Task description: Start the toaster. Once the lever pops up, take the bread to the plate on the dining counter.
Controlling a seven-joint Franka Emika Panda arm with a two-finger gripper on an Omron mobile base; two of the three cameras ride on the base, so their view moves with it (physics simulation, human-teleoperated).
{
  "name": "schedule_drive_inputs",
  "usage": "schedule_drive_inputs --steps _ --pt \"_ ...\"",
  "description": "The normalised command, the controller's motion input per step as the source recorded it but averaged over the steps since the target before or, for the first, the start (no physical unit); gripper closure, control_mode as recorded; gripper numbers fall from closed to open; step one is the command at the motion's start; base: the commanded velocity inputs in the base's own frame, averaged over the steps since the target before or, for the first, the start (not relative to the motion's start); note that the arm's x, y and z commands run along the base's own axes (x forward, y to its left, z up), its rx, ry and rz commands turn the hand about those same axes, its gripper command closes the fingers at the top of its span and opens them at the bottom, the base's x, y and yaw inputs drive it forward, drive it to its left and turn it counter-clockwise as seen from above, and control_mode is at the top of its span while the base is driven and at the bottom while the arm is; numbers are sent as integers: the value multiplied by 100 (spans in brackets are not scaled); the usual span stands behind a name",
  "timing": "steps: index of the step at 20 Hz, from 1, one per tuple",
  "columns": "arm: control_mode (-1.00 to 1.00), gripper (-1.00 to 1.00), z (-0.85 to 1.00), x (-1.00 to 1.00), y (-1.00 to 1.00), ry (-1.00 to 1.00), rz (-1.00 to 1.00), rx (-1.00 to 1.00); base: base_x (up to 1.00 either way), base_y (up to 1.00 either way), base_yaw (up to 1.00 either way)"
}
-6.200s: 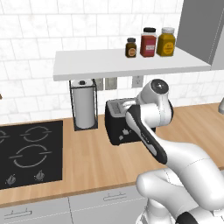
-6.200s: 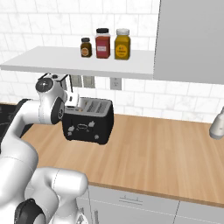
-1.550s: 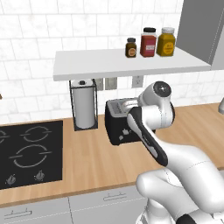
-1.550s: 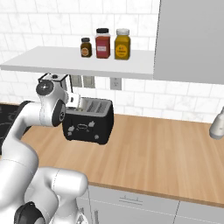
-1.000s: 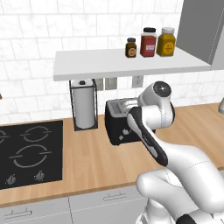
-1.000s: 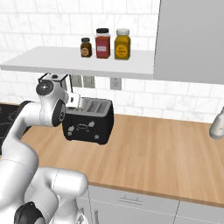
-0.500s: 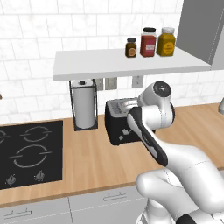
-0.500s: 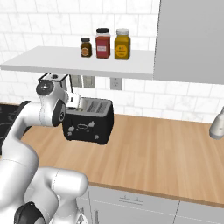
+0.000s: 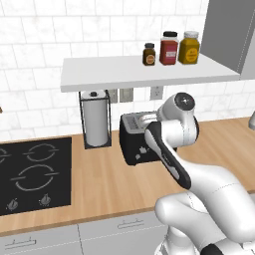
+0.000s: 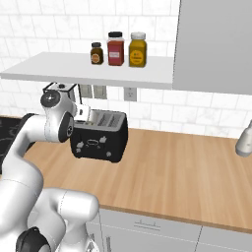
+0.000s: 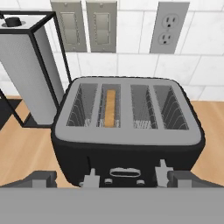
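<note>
The gripper hangs with its jaws spread wide and empty, poised just above and in front of the toaster, looking down over its near face and silver-grey top. In the hand view the two dark fingertips rise on either side of the front panel, apart from the housing as far as can be told. The bread stands on edge, sunk in the second slot from the left, its long axis running near to far along the slot, so it lies slightly left of the gripper's midline and a little beyond it. Any lift would likely need the jaws lowered to close across the slice's thin faces. The lever cannot be made out clearly among the small front controls. In the base views the arm reaches forward from the base, elbow raised and wrist bent downward over the toaster, which sits on the wood worktop beside the paper towel holder, under the shelf.
</note>
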Motion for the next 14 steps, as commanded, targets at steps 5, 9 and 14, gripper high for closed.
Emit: schedule_drive_inputs --steps 5,9,14 --pt "-100 -100 0 0 0 0 0 0 0 0 0" --pt "-100 -100 0 0 0 0 0 0 0 0 0" --pt "-100 -100 0 0 0 0 0 0 0 0 0"
